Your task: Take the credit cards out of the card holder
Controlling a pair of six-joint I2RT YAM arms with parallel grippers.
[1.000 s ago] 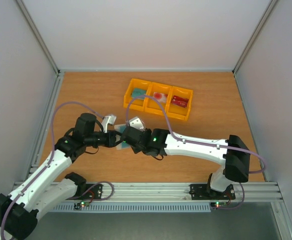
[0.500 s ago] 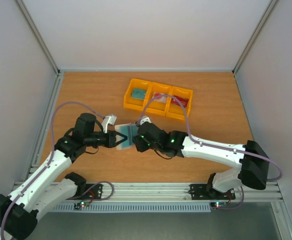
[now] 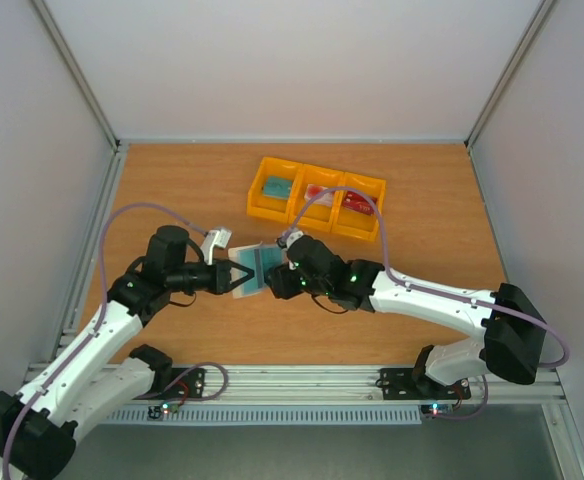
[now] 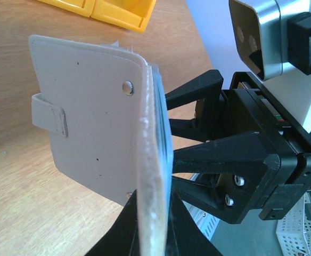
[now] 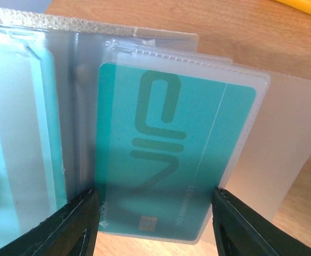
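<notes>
Overhead, mid-table: my left gripper [image 3: 236, 278] pinches the cream-beige folding card holder [image 3: 253, 267] on edge, open side towards the right gripper [image 3: 276, 277]; a yellow three-compartment plastic tray [image 3: 255, 200] sits behind.
Left wrist: jaws are pressed together on the holder's bottom edge, I judge to steady it.
Right wrist: fingers are spread, flanking a teal plastic credit card [image 5: 171, 154] not yet drawn out of the holder.

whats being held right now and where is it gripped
The left gripper pinches the card holder by one edge. The right gripper is open, straddling a sleeved teal card without gripping it.
</notes>
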